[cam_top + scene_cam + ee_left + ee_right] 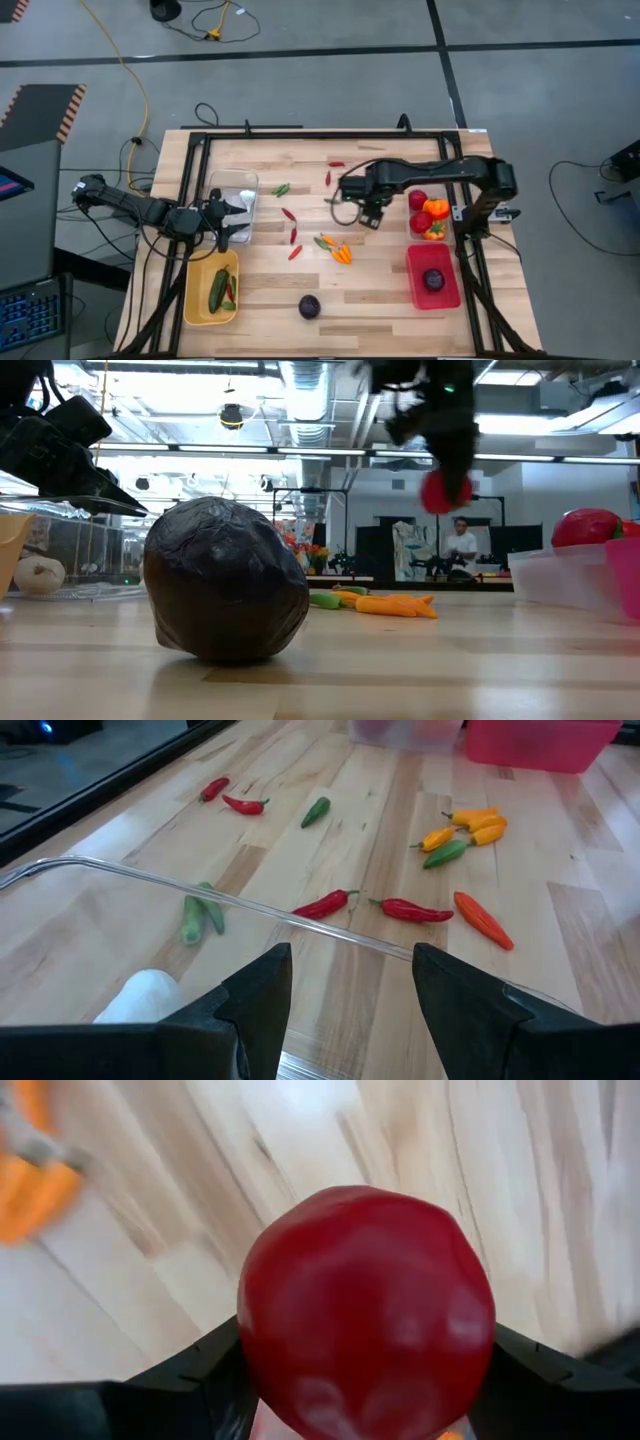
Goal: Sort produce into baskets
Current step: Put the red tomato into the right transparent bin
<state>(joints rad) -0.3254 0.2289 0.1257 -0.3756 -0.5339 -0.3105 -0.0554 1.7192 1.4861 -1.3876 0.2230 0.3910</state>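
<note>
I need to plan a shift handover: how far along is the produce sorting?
Done: the yellow bin holds some chillies and the red bin a purple round. In hand: the right hand grips a red tomato. Left: scattered chillies, a purple round and peppers.

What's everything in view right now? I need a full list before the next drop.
clear bins: two, left side and right side
yellow bin: one, front left, holds green and red pieces
red bin: one, front right
purple rounds: two, dark, one in the red bin, one loose at the front
garlic: one, white, in the left clear bin
chillies: several, red, green, orange, loose mid-table
tomatoes and orange peppers: a few, at the right clear bin
tomato: one, red, held in the air
person: one, far in the room
left gripper: jaws open, over the left clear bin
right gripper: jaws gripping the tomato, mid-table
</note>
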